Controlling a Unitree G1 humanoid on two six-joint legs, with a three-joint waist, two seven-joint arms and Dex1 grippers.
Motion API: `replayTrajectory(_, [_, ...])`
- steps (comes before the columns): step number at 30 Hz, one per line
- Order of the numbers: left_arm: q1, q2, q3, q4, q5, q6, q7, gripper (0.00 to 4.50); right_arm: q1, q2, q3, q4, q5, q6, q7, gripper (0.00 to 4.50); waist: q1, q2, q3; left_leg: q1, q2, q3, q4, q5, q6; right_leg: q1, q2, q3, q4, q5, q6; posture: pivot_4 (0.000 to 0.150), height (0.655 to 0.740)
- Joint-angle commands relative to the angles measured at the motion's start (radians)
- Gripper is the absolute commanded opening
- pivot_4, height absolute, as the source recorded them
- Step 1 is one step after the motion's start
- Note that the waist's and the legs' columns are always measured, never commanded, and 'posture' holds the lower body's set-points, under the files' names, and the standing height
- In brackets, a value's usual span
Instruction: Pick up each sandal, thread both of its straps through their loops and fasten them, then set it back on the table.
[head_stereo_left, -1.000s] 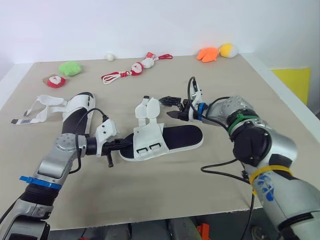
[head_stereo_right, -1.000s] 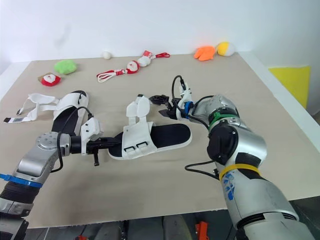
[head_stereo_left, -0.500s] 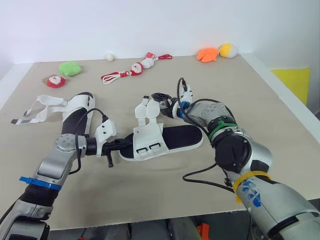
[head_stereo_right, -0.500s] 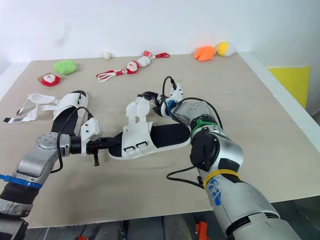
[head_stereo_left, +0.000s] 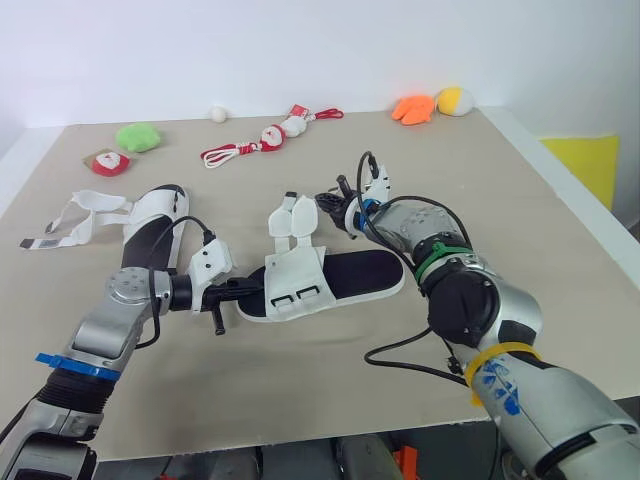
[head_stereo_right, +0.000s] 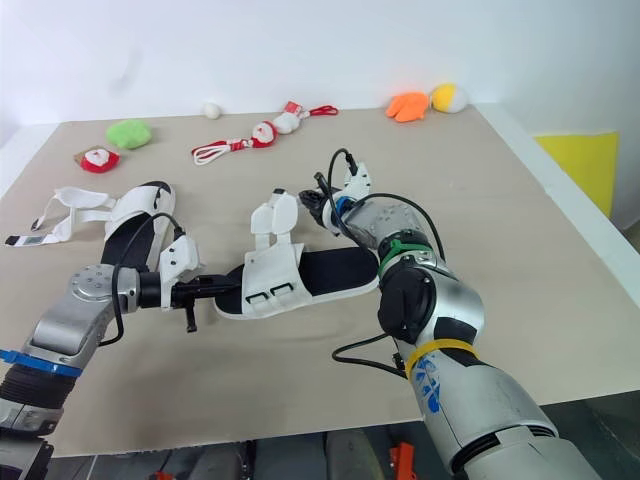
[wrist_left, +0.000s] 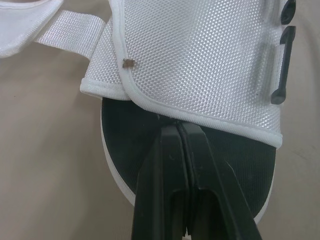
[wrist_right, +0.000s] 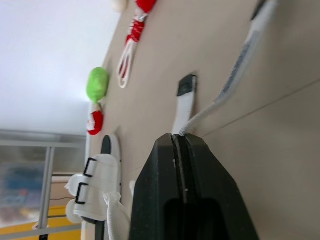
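Where the scene lies nearest the robot, the left gripper (head_stereo_left: 242, 288) is seen at the left end of the near sandal (head_stereo_left: 345, 278). Its jaws are pressed together, with their tips over the black insole at the rim of the white upper; whether anything is pinched between them cannot be told. One sandal is found here, at the middle of the surface (head_stereo_left: 560, 250), and two black loops (head_stereo_left: 295, 297) are counted on its upper. Two white straps are turned up and away from that upper. Just beyond them the right gripper (head_stereo_left: 328, 204) is placed, its jaws clenched on one strap (wrist_right: 182, 112), which is seen issuing from between the fingertips in the right wrist view. A second sandal (head_stereo_left: 150, 215) is laid farther off to the left, well apart from the first, with its two straps (head_stereo_left: 70, 220) unfastened and spread out to the left. Along the far edge are set one green soft toy (head_stereo_left: 139, 136), one red-and-white toy (head_stereo_left: 110, 162), one red cord with figures (head_stereo_left: 262, 141), one white ball (head_stereo_left: 218, 114), one orange toy (head_stereo_left: 415, 108) and one yellow toy (head_stereo_left: 455, 99).
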Motion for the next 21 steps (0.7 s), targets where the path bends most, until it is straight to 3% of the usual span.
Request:
replayTrajectory(1, [0.023, 0.011, -0.032, 0.023, 0.042, 0.018, -0.001, 0.0, -0.044, -0.003, 0.068, -0.059, -0.026, -0.045, 0.121, 0.02, 0.0, 0.0, 0.0, 0.0, 0.0, 0.0, 0.0, 0.0, 0.0, 0.0, 0.0, 0.0, 0.0, 0.0, 0.0, 0.15, 0.74])
replayTrajectory(6, [0.015, 0.006, -0.035, 0.03, 0.043, 0.017, 0.0, 0.0, -0.052, 0.002, 0.271, -0.207, -0.125, -0.224, 0.444, 0.02, 0.0, 0.001, 0.0, -0.001, 0.0, 0.0, 0.0, 0.0, 0.0, -0.001, 0.0, 0.0, 0.0, 0.0, 0.0, 0.15, 0.74])
replayTrajectory(10, [0.011, 0.003, -0.037, 0.034, 0.043, 0.016, 0.0, 0.0, 0.058, 0.009, 0.472, -0.498, -0.175, -0.389, 0.732, 0.02, 0.001, 0.001, 0.0, -0.001, 0.002, 0.0, 0.0, 0.0, 0.0, -0.002, 0.002, 0.0, 0.0, 0.001, 0.001, 0.15, 0.74])
replayTrajectory(15, [0.007, 0.003, -0.038, 0.041, 0.045, 0.014, -0.002, 0.0, 0.277, -0.02, 0.696, -0.787, -0.303, -0.839, 0.923, 0.02, 0.004, 0.001, 0.0, -0.001, 0.003, -0.002, -0.001, -0.001, -0.001, -0.002, 0.002, -0.001, 0.0, -0.001, 0.004, 0.15, 0.74])
replayTrajectory(21, [0.007, 0.004, -0.037, 0.045, 0.045, 0.011, -0.003, 0.0, 0.397, -0.142, 0.885, -0.734, -0.464, -1.529, 1.028, 0.02, 0.014, 0.0, 0.0, 0.001, 0.004, -0.001, -0.001, -0.001, -0.001, -0.001, 0.003, -0.002, 0.0, -0.001, 0.003, 0.15, 0.74])
